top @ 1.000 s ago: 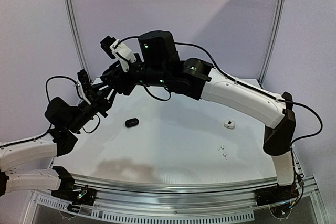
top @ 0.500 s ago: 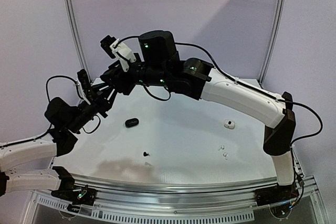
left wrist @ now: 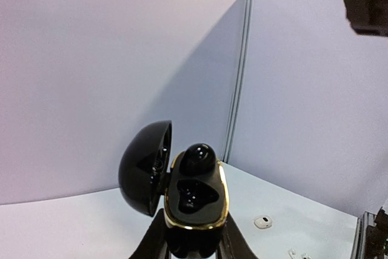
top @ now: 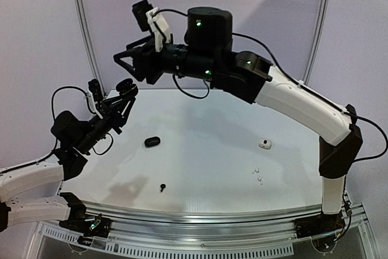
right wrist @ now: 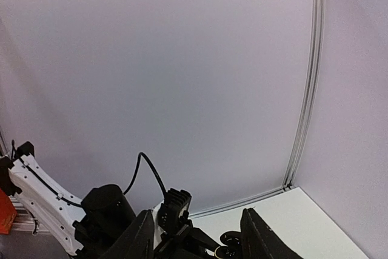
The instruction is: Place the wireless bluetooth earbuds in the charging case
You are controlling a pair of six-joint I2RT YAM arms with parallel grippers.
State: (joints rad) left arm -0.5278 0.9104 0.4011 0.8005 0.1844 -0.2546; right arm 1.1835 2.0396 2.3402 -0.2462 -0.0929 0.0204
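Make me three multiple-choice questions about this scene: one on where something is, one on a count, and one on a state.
1. Where does the loose black earbud lie?
A. on the table, nearer the arm bases than the closed black case
B. inside the white case
C. on top of the white case

2. How many earbuds sit in the open black case that the left gripper holds?
A. none
B. one
C. two

3. How is the right gripper?
A. shut on an earbud
B. shut on a case
C. open and empty

Answers:
1 A: the top view shows it on bare table in front of the closed case.
2 B: the left wrist view shows one seated earbud and the other socket bare.
3 C: its fingers stand apart with nothing between them.
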